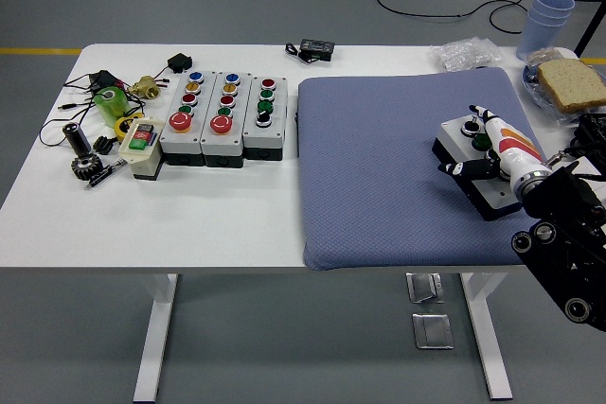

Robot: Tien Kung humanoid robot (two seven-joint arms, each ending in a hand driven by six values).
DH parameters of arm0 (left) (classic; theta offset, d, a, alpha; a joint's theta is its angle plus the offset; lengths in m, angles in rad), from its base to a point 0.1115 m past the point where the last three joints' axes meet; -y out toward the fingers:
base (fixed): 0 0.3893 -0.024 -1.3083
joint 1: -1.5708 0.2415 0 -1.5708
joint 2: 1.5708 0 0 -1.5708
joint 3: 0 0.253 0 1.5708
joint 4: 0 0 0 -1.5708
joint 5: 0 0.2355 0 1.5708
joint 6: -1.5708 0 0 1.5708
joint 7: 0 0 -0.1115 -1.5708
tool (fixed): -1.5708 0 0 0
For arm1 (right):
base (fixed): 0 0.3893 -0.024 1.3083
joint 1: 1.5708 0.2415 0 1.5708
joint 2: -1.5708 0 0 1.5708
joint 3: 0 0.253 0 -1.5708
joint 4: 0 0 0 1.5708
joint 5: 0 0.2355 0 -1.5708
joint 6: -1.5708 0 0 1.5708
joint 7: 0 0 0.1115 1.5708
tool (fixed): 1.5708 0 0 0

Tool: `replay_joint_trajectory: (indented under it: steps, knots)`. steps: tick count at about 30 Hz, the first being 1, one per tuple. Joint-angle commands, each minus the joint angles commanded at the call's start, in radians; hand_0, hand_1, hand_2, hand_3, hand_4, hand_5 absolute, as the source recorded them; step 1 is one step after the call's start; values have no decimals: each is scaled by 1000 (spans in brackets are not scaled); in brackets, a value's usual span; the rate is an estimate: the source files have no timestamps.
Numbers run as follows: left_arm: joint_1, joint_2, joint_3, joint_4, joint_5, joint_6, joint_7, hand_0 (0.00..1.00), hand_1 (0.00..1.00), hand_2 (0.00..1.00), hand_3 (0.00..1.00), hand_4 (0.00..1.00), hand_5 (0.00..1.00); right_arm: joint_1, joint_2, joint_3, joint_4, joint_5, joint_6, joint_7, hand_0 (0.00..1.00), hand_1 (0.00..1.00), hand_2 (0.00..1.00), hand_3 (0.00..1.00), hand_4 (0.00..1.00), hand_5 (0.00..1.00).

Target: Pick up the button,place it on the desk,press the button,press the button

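At about four o'clock on the table, the right hand [492,147] rests on the button box [476,173], fingers loosely spread, grasping nothing. The box sits on the blue mat [398,163]'s right side. Three more button boxes [224,115] line up at ten o'clock.

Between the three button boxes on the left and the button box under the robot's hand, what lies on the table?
Only the blue mat, bare across that stretch, in the head view.

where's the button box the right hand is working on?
Head view: the button box lies on the blue mat's right side, under the right hand, near the bread.
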Motion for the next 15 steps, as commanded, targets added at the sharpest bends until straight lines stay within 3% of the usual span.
replay_joint_trajectory:
  steps: [4,15]
  knots:
    - [2,0,2,0,2,-1,0,666,659,662,595,351,928,7,-11,3,1,-1,14,-25,966,908,966,952,998,226]
    - [-2,0,2,0,-10,1,-2,666,659,662,594,351,928,40,-48,-6,2,-44,117,-83,956,888,945,919,971,222]
